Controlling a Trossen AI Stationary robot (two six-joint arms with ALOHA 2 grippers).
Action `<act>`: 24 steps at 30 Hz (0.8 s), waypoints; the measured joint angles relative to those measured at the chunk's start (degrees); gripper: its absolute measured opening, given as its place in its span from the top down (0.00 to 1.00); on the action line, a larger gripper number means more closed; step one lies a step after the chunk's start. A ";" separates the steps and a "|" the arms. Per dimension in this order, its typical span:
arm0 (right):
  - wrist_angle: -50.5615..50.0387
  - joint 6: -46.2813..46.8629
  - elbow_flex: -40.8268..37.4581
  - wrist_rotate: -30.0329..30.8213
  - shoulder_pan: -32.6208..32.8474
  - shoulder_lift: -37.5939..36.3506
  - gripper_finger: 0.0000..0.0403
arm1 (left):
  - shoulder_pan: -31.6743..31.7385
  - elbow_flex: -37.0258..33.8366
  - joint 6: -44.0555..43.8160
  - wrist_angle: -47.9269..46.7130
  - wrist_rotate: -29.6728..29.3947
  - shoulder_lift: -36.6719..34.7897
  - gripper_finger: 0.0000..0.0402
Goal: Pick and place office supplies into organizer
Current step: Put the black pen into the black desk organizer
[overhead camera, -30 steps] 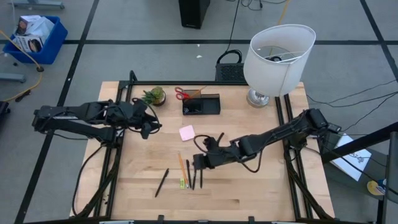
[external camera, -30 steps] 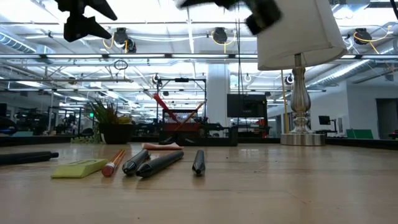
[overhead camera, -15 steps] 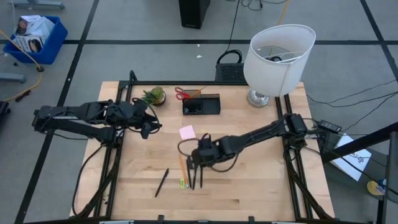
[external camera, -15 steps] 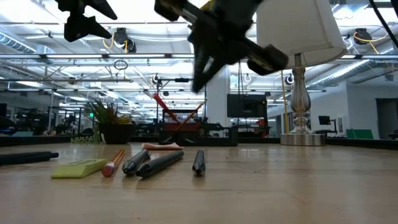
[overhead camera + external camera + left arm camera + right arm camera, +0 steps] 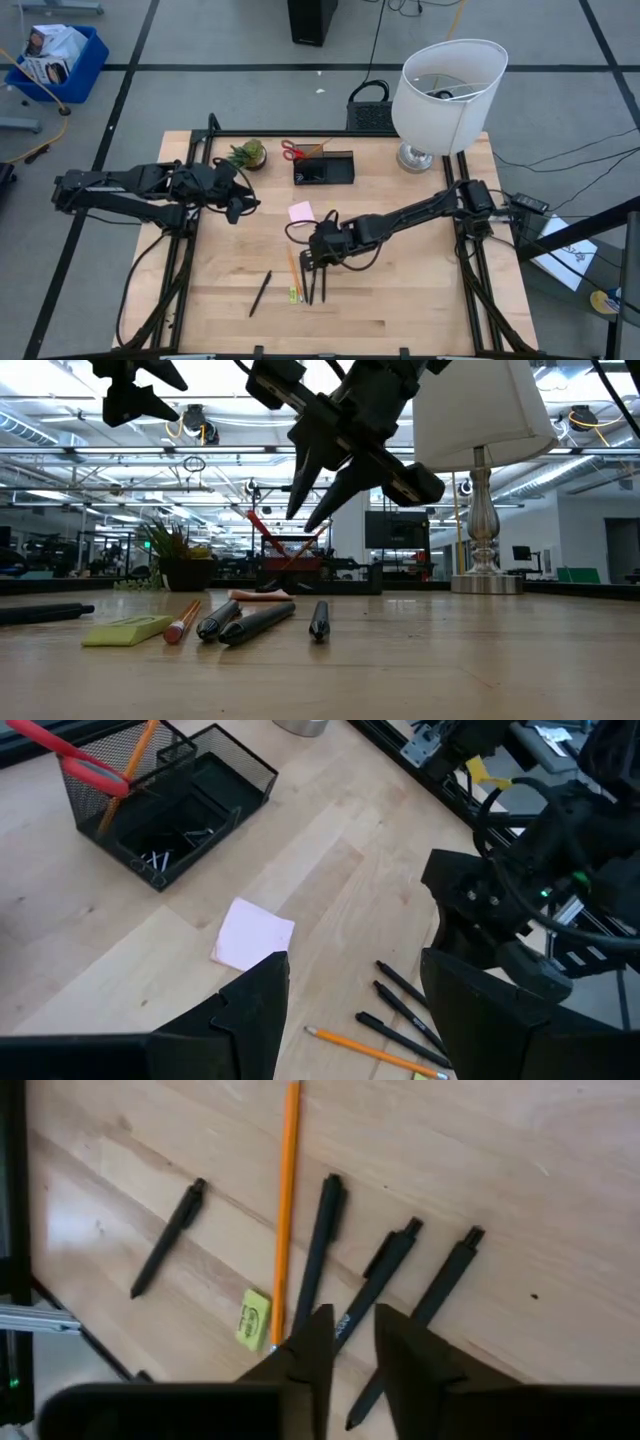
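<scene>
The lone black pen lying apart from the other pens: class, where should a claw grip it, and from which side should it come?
Grip the lone black pen around mid-barrel, coming straight down from above. It lies flat on the table with bare wood on both sides, so the fingers can likely straddle its narrow width, set across its long axis. The right claw hangs nearest.

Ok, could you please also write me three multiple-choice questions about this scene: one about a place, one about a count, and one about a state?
1. Where are the red-handled scissors?
A) flat on the table
B) hidden from view
C) standing in the organizer

2. How many black pens lie on the table?
A) four
B) two
C) six

3. How is the left gripper?
A) shut with nothing in it
B) open and empty
C) out of view

Answers:
1 C: the handles stick up from its cup end.
2 A: the right wrist view shows four.
3 B: its fingers stand wide apart with nothing between them.
</scene>
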 joint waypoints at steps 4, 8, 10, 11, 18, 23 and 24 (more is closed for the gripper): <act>0.45 -3.66 -0.06 -1.84 -0.10 -0.17 0.70 | 0.00 0.00 0.16 0.00 -0.12 0.00 0.42; 3.24 -6.38 -0.12 -2.78 0.10 -0.08 0.62 | 0.00 0.00 1.17 0.00 -0.15 0.00 0.42; 8.97 -8.04 -0.12 -2.80 0.15 -0.08 0.60 | 0.00 0.00 1.21 0.00 -0.15 0.00 0.42; 11.26 -10.80 -0.12 -2.74 0.16 -0.08 0.60 | 0.00 0.00 1.23 0.00 -0.17 0.00 0.42; 16.40 -8.60 -0.12 -0.91 -1.44 -0.14 0.59 | 0.00 0.00 1.38 -0.11 -0.12 0.00 0.42; 7.54 -4.56 -0.12 -4.50 -1.70 -0.13 0.59 | 0.00 0.00 1.57 -0.13 -0.08 0.00 0.42; 6.21 -4.51 -0.12 -4.55 -1.50 -0.10 0.59 | 0.00 0.00 1.84 -0.13 -0.08 0.00 0.42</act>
